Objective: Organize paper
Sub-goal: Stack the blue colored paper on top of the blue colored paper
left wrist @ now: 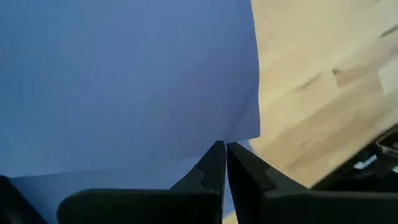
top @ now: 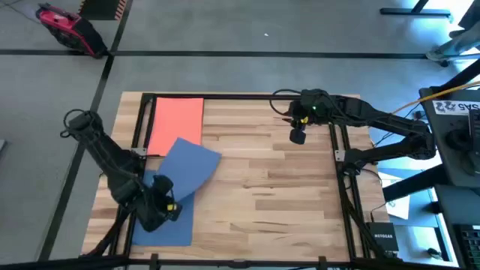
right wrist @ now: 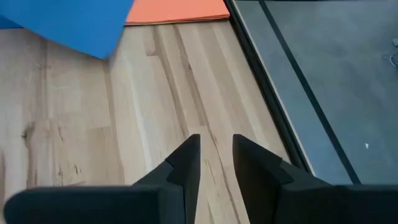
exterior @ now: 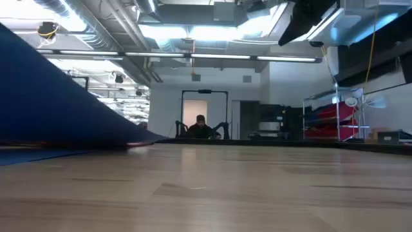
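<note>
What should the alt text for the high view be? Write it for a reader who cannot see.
Seen from above, the left gripper pinches a blue sheet at the wooden table's left side, lifted askew over another blue sheet and overlapping an orange sheet. The right gripper hovers empty near the far edge.

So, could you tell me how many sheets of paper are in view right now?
3 that show: an orange sheet at the table's far left, a blue sheet pinched by the left gripper, and another blue sheet flat beneath. More may hide underneath.

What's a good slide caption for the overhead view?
Left gripper lifts a blue sheet beside the orange sheet; right gripper waits.
</note>
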Action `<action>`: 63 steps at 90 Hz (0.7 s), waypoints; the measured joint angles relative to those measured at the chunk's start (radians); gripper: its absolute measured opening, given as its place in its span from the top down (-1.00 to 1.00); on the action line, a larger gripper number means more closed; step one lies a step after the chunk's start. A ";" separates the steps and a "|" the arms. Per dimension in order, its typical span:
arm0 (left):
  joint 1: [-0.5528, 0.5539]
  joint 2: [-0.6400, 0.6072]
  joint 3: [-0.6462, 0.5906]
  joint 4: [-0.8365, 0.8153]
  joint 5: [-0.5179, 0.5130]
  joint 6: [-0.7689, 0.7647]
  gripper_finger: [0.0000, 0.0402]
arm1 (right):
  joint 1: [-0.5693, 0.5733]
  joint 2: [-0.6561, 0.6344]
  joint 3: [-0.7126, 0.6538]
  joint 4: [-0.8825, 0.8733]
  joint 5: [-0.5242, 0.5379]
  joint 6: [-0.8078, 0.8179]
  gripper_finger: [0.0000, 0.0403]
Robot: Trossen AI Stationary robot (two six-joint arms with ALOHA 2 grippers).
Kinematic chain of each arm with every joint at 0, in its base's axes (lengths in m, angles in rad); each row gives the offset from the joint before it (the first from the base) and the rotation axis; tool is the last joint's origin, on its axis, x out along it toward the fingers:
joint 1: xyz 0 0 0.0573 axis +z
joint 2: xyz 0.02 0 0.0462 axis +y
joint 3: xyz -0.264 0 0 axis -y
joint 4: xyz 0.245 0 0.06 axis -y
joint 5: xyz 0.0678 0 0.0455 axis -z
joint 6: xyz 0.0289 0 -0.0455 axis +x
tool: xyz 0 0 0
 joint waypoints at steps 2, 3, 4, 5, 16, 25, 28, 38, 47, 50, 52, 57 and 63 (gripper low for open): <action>-0.009 0.012 0.009 0.006 0.004 -0.009 1.00 | 0.000 0.000 0.000 0.000 0.000 0.000 0.59; -0.014 0.018 0.014 0.009 0.005 -0.015 1.00 | 0.000 0.000 0.000 0.000 0.000 0.000 0.59; -0.019 0.024 0.018 0.013 0.006 -0.022 1.00 | 0.000 0.000 0.000 0.000 0.000 0.000 0.59; -0.024 0.030 0.023 0.016 0.007 -0.028 1.00 | 0.000 0.000 0.000 0.000 0.000 0.000 0.59; -0.070 0.101 0.079 0.033 0.008 -0.100 1.00 | 0.000 0.000 0.000 0.001 0.000 0.000 0.59; -0.097 0.164 0.136 0.033 0.014 -0.149 1.00 | 0.000 0.000 0.000 0.002 -0.005 0.000 0.59; -0.103 0.186 0.158 0.036 0.026 -0.153 1.00 | 0.000 0.000 0.000 0.002 -0.008 0.000 0.59; -0.115 0.256 0.229 0.052 0.044 -0.159 1.00 | 0.000 0.000 0.000 0.003 -0.009 -0.003 0.59; -0.120 0.316 0.297 0.057 0.057 -0.165 1.00 | 0.000 0.000 0.000 0.003 -0.009 -0.003 0.59; -0.120 0.335 0.319 0.053 0.057 -0.168 1.00 | 0.000 0.000 0.000 0.003 -0.009 -0.003 0.59; -0.120 0.346 0.331 0.054 0.057 -0.171 1.00 | 0.000 0.000 0.000 0.003 -0.009 -0.003 0.59; -0.120 0.373 0.359 0.053 0.057 -0.180 1.00 | 0.000 0.000 0.000 0.003 -0.009 -0.004 0.59; -0.118 0.400 0.384 0.046 0.057 -0.186 1.00 | 0.000 0.000 0.000 0.003 -0.009 -0.008 0.59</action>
